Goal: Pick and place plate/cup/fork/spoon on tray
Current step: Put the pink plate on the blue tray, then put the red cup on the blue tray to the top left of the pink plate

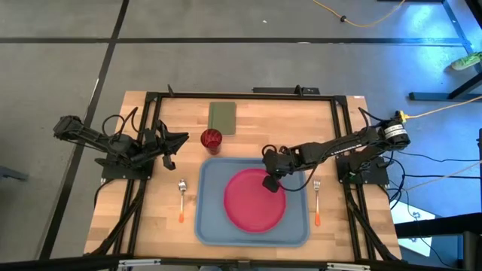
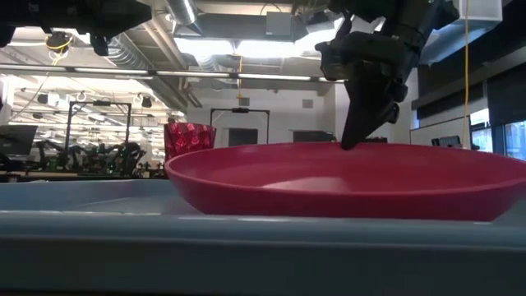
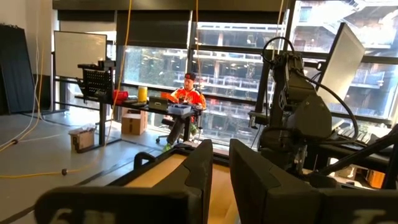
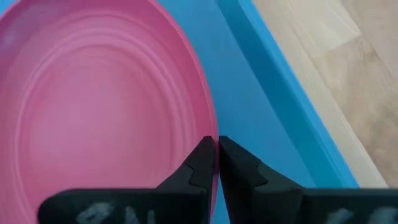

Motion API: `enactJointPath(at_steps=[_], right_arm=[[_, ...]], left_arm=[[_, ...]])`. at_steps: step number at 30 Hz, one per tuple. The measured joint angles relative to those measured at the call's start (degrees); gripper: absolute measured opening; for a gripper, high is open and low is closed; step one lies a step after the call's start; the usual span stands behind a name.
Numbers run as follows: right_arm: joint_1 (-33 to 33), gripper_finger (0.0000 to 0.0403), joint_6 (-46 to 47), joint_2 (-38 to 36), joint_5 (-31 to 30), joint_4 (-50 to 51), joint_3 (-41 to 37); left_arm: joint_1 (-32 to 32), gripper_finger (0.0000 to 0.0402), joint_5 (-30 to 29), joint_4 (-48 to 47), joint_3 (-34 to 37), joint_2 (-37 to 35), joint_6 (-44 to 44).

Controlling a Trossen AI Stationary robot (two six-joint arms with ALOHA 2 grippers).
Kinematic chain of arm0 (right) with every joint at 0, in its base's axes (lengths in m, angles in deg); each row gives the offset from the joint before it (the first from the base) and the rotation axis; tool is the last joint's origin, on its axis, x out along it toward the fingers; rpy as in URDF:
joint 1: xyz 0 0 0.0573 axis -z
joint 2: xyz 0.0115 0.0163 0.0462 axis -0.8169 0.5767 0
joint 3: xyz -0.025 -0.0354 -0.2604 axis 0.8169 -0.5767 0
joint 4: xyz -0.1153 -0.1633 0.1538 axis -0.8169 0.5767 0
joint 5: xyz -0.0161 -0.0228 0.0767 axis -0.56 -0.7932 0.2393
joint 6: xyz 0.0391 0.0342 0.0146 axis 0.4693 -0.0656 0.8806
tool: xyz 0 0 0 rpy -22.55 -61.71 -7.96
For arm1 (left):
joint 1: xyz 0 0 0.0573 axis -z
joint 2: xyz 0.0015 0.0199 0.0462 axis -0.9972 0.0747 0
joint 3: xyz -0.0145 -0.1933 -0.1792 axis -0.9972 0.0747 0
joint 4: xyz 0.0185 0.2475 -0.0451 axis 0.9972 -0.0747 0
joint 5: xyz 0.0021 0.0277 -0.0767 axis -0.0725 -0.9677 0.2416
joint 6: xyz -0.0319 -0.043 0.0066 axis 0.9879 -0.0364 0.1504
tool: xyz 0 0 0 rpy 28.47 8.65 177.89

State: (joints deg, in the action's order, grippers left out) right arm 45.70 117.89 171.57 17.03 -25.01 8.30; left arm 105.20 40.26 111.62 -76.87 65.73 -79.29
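The pink-red plate [image 1: 252, 203] lies in the light-blue tray [image 1: 207, 226] at the table's middle front; it also shows in the low view [image 2: 345, 177]. My right gripper [image 1: 269, 183] is shut on the plate's far right rim. The dark red cup [image 1: 212, 138] stands upright on the table behind the tray's far left corner. The spoon [image 1: 181, 199] lies flat on the table left of the tray, and the fork [image 1: 317, 202] lies flat to the tray's right. My left gripper [image 1: 179, 147] hovers slightly open and empty left of the cup. My right gripper [image 4: 216, 155] pinches the plate's rim [image 4: 211, 127] between its two fingers, one over the plate's inner side and one outside it. The fingers [image 2: 355, 131] point down, slanting in from the table's right. Whether the plate's underside rests on the tray I cannot tell.
An olive-green pad [image 1: 222, 117] lies at the table's far edge behind the cup. A black frame [image 1: 241, 95] borders the wooden top. Bare tray floor [image 4: 249, 106] shows right of the plate. A seated person shows far off in the left wrist view [image 3: 183, 106].
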Motion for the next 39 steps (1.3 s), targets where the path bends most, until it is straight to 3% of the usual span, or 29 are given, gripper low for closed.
enactJointPath(at_steps=[8, 14, 18, 24, 31, 39], right_arm=[[0.74, 0.0074, 0.07, 0.0, -0.06, 0.0, 0.0], [1.12, 0.0082, -1.23, 0.0, -0.05, -1.41, 0.0], [2.6, 0.0083, -5.34, -0.61, -3.07, -8.26, 0.0], [5.15, 0.0083, -14.93, -0.79, -7.4, -26.33, 0.07], [10.76, 0.0083, -16.41, 2.0, 2.92, -40.47, 0.11], [14.92, 0.0083, -14.73, 7.84, 11.56, -40.86, 4.66]], left_arm=[[-0.02, 0.0047, 0.0, -0.02, 0.0, -0.01, -0.02], [-0.02, 0.0047, 0.0, -0.02, 0.0, -0.02, -0.02], [-0.01, 0.0047, 0.0, -0.02, 0.0, -0.01, -0.02], [-0.01, 0.0047, 0.0, -0.02, 0.0, -0.02, -0.02], [-0.01, 0.0047, 0.0, 0.0, 0.0, -0.01, 0.0], [-0.02, 0.0047, 0.0, -0.02, 0.0, 0.0, 0.0]])
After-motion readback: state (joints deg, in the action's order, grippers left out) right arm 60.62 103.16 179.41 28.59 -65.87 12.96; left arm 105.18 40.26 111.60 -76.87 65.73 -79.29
